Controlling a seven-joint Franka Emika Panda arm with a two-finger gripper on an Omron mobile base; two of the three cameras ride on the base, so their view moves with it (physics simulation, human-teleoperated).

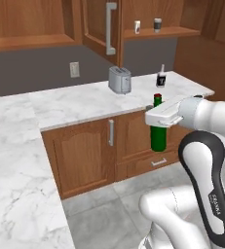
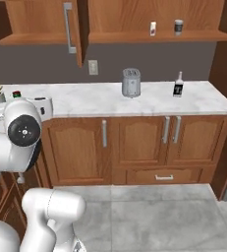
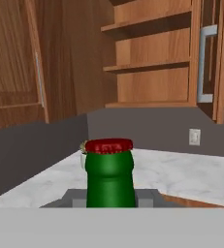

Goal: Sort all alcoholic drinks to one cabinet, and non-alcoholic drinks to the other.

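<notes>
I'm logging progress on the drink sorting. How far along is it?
Done: the carton and coffee cup stand on the right cabinet's shelf. In hand: the gripper is shut on the green bottle. Left: the clear bottle on the counter.

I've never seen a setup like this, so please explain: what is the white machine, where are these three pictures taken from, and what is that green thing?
The white machine is a robot arm in a simulated kitchen. Two pictures come from cameras on its base, left and right; the third looks along its hand. Its gripper has its jaws shut on a green bottle with a red cap, held in the air. On the counter stand a grey toaster and a clear bottle. A coffee cup and a small carton sit on the open shelf above.
</notes>
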